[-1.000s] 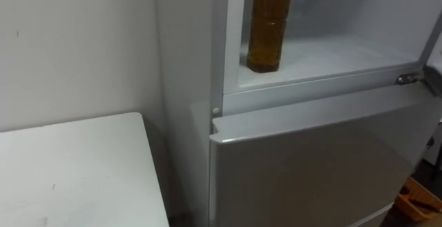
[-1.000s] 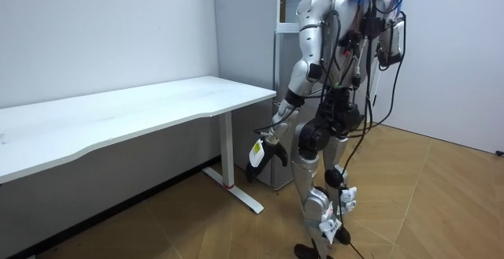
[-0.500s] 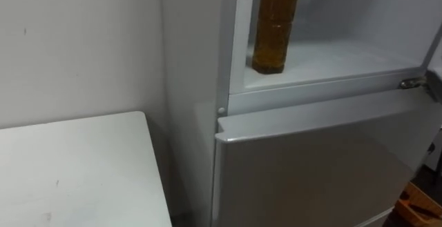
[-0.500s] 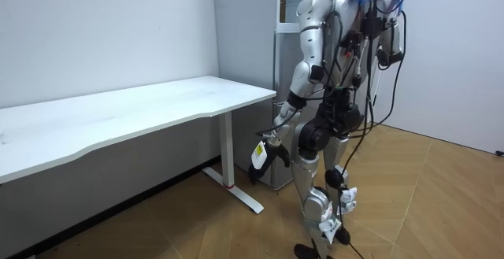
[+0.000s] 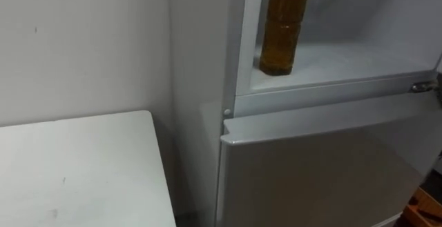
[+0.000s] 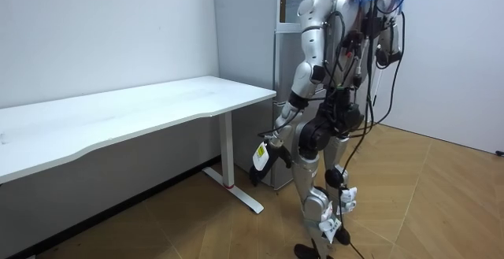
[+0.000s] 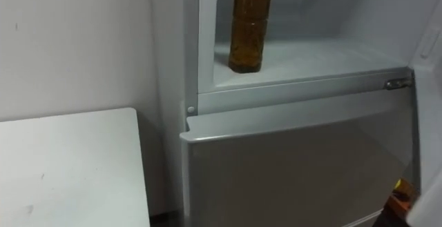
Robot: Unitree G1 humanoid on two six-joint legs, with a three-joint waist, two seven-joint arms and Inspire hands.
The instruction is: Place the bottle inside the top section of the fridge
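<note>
A bottle [image 5: 283, 27] of amber liquid stands upright at the front left of the open upper fridge compartment [image 5: 345, 60], on its white shelf; its top is cut off by the view's upper edge. No hand is on it. In the room view I stand close in front of the fridge [image 6: 285, 94]. My left hand [image 6: 266, 150] hangs low beside my thigh, fingers relaxed and empty. My right hand [image 6: 391, 46] is up at chest height on the far side of my body.
The lower fridge door [image 5: 324, 165] is closed. A hinge [image 5: 423, 86] marks the compartment's right end, where the open upper door's edge [image 7: 429, 41] shows. A white table [image 5: 76, 172] stands against the wall to my left. An orange object [image 5: 425, 210] lies low on the right.
The eye view has shifted, so the fridge and bottle sit further right in the picture. In the room view my left hand has swung slightly inward toward my legs. The bottle stays put.
</note>
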